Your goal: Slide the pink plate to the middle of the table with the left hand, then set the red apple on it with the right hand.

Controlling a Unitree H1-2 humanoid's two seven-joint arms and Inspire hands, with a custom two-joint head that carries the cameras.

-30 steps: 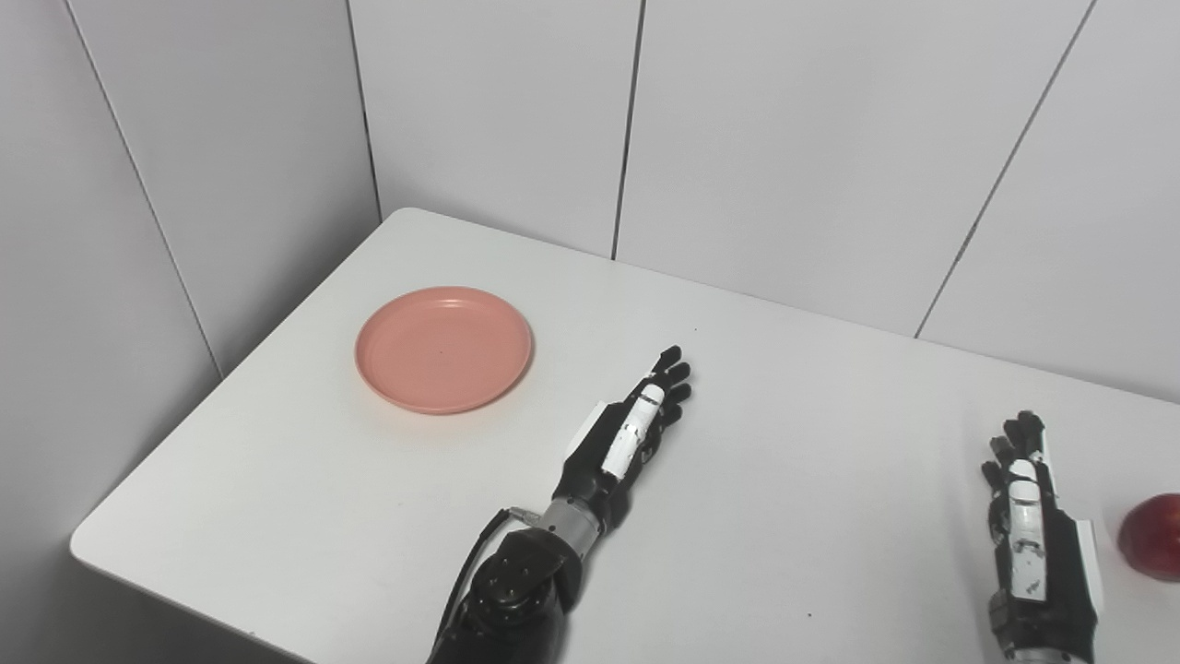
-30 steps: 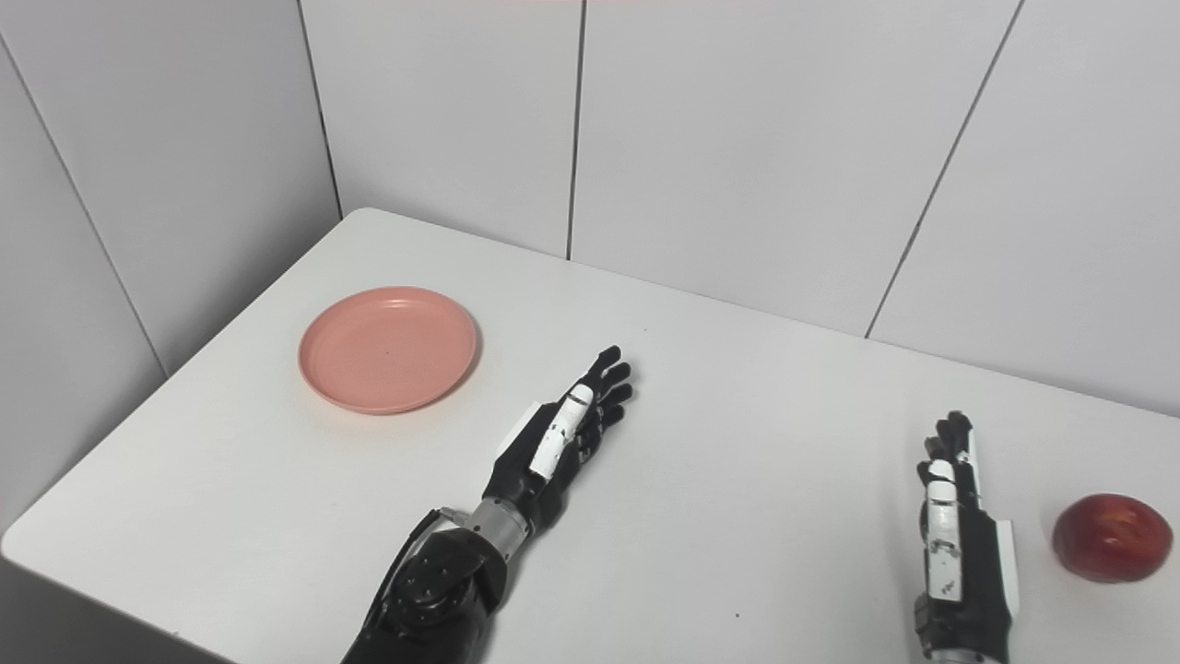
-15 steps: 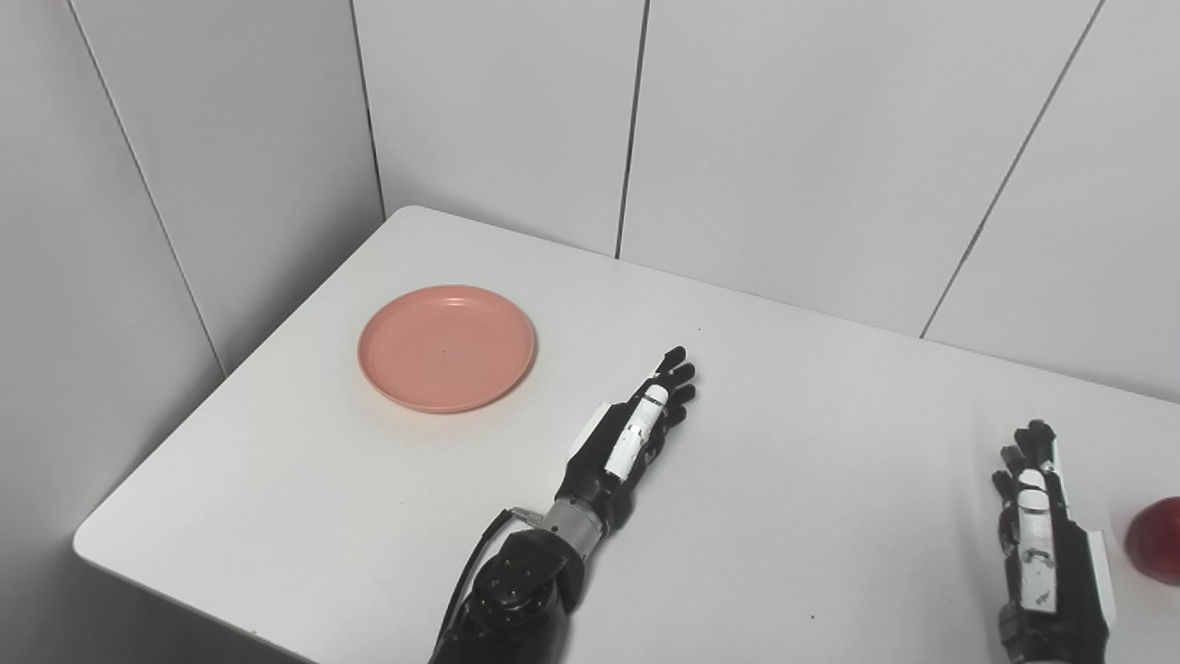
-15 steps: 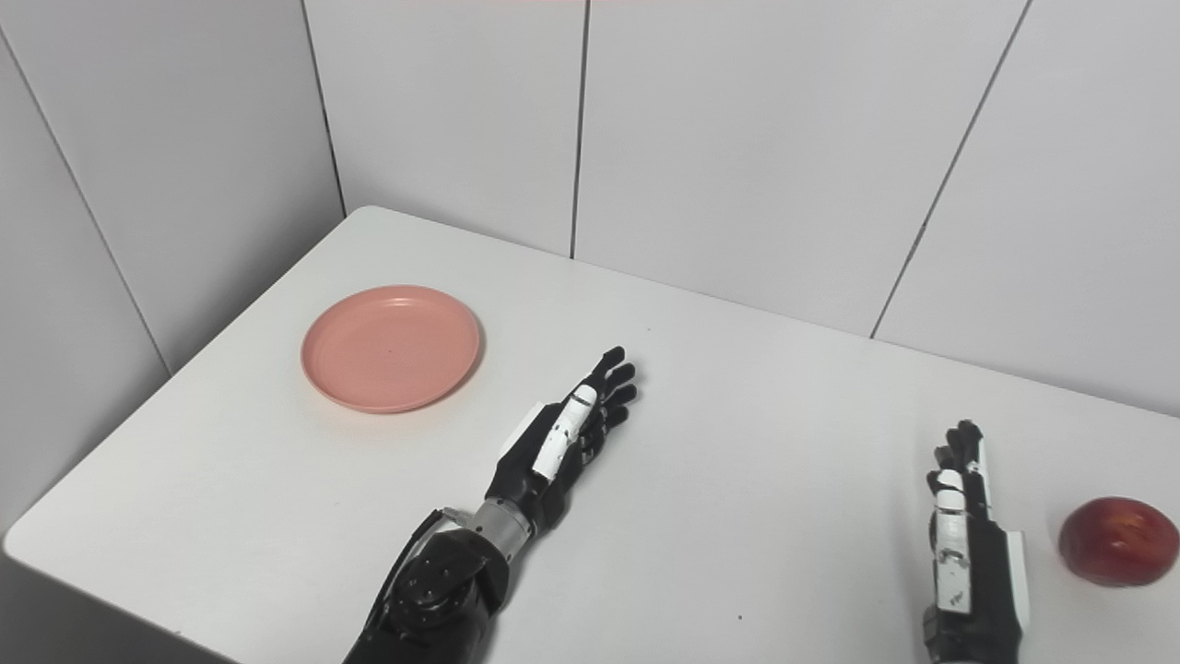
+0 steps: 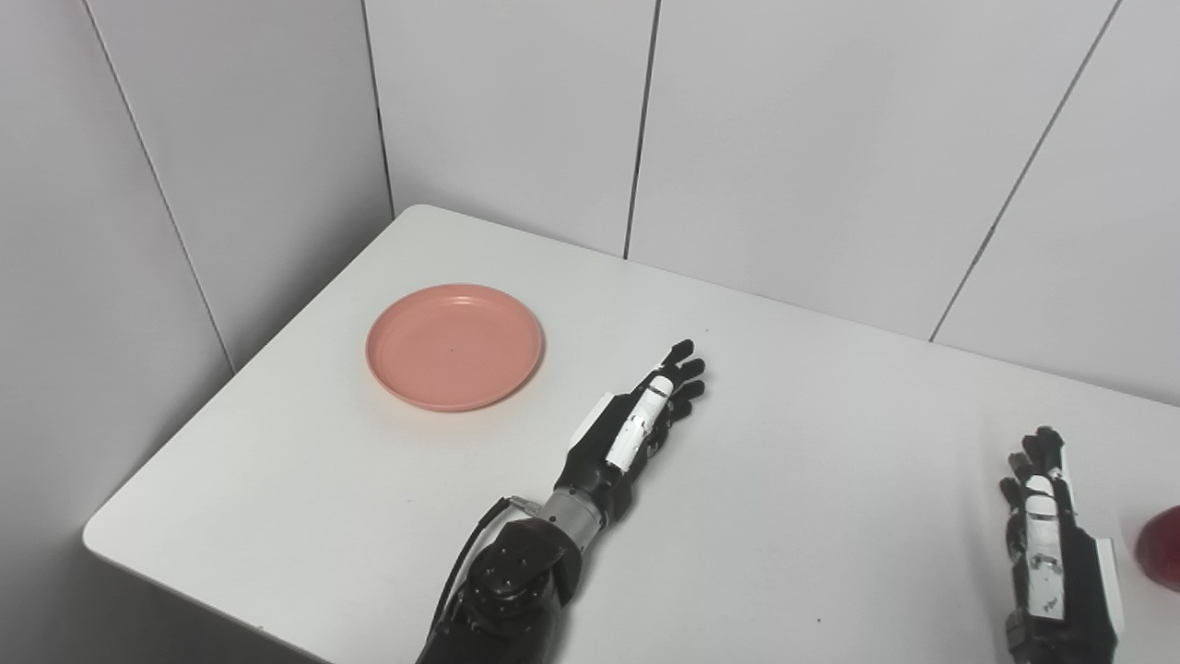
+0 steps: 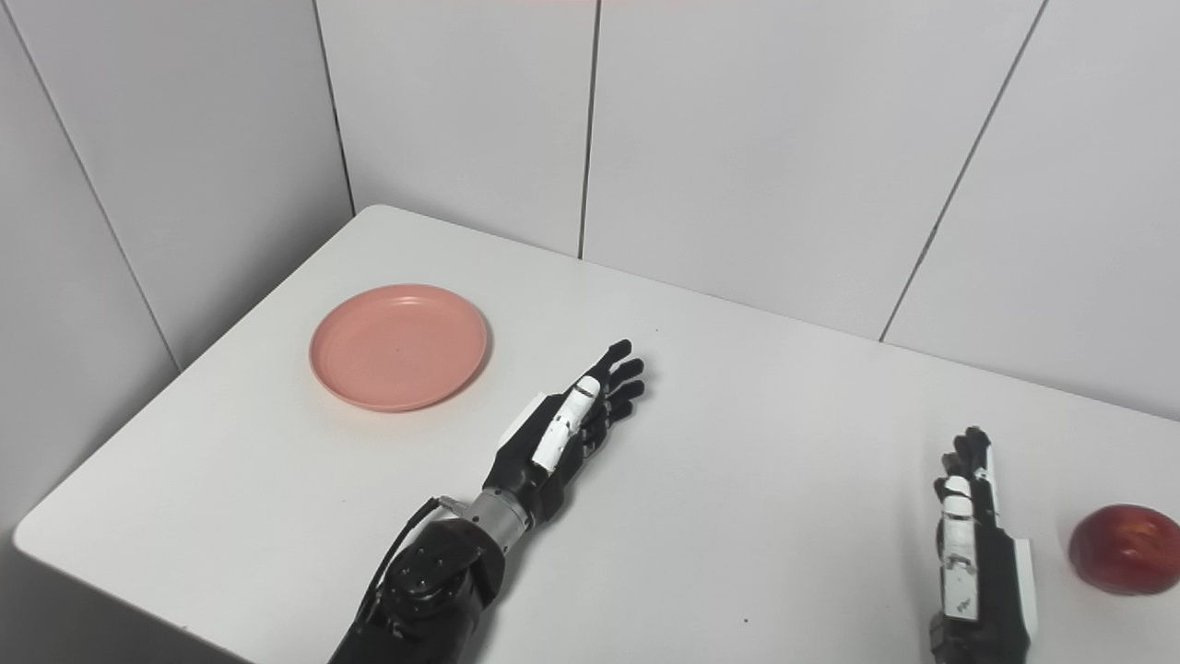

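Left eye view: pink plate [image 5: 454, 346] far left on table [image 5: 811, 516], untouched. Left hand [image 5: 636, 429] mid-table, fingers straight and apart, holding nothing. Probably best to reach over to the plate's far-left rim, press lightly, drag slow toward the middle.

Right eye view: red apple [image 6: 1123, 549] near right edge. Right hand [image 6: 977, 544] just left of it, fingers extended, empty, not touching.

A white table [image 6: 756, 480] stands in a corner of grey panelled walls [image 6: 756, 138].
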